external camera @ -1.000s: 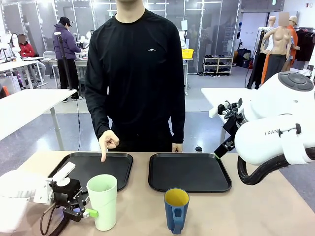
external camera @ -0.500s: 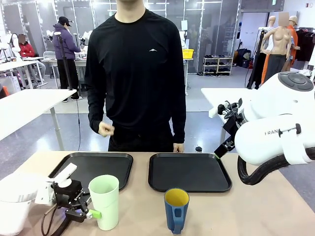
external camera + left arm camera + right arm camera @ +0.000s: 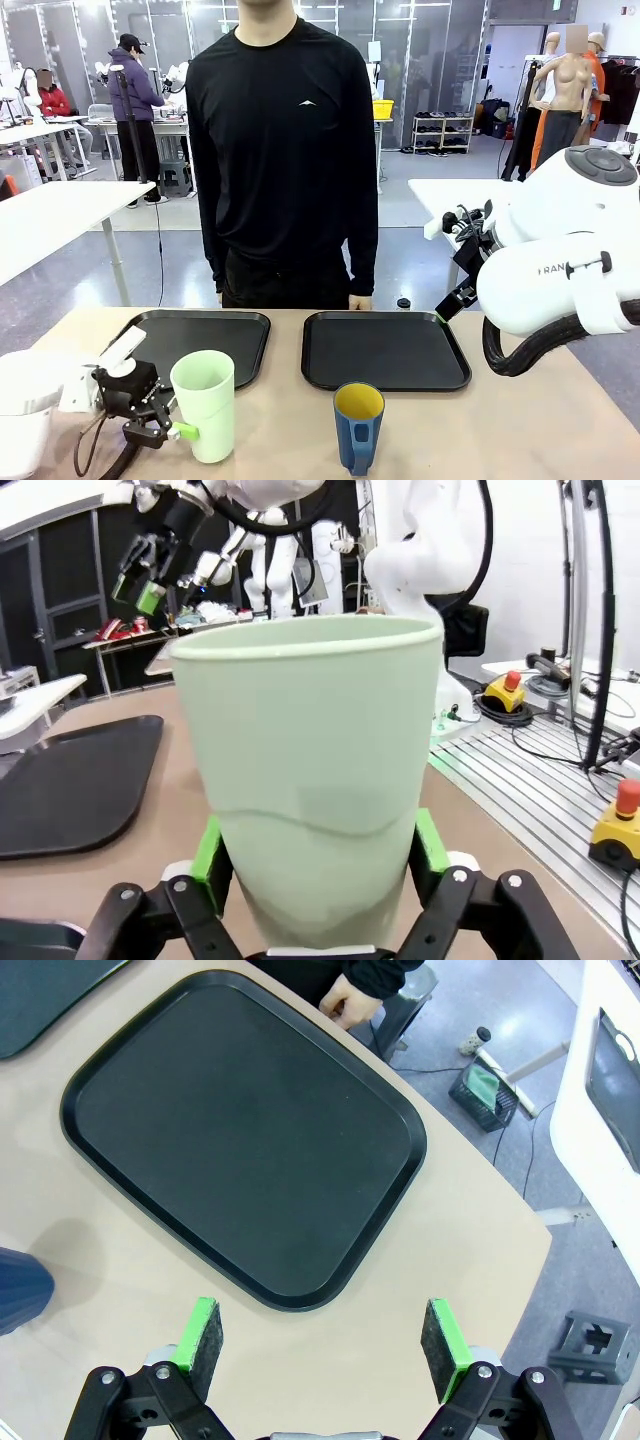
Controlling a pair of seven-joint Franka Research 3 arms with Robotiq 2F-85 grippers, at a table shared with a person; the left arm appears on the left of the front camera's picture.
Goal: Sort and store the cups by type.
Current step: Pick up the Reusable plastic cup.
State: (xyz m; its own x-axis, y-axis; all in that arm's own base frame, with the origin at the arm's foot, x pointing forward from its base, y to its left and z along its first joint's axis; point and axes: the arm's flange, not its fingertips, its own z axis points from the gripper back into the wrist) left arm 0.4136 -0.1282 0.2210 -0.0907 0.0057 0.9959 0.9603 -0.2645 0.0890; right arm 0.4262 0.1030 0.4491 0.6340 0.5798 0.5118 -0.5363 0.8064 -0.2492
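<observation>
I'm gripping the mint-green tumbler (image 3: 205, 405) in my left gripper (image 3: 316, 845), its pads pressing on both sides, just in front of the left tray (image 3: 235, 335). My right gripper (image 3: 325, 1335) is hanging spread wide above the right tray (image 3: 240, 1160). The blue mug (image 3: 357, 425) is sitting on the table (image 3: 500, 430) just in front of that tray.

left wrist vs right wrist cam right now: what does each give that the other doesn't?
Left wrist: the mint tumbler upright between the left gripper pads, both pads against its sides. Right wrist: the right gripper open above the table, an empty black tray seen from above, the person's hand at its far edge, and a sliver of the blue mug. Both: tan table and a black tray; can't tell if it's the same one.
</observation>
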